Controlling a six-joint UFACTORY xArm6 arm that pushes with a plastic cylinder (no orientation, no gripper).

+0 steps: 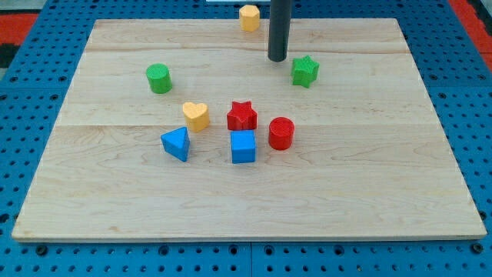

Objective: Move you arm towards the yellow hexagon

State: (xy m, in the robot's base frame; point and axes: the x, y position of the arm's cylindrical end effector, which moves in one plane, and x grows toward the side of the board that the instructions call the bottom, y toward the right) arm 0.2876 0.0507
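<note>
The yellow hexagon (249, 16) sits at the top edge of the wooden board, near the view's top centre. My tip (277, 58) is on the board below and to the right of it, with a clear gap between them. The green star (305, 71) lies just right of my tip, apart from it.
A green cylinder (159, 78) stands at the left. In the middle are a yellow heart (196, 115), a red star (241, 115), a red cylinder (281, 132), a blue cube (243, 146) and a blue triangle (177, 143). The board (384, 177) lies on a blue pegboard.
</note>
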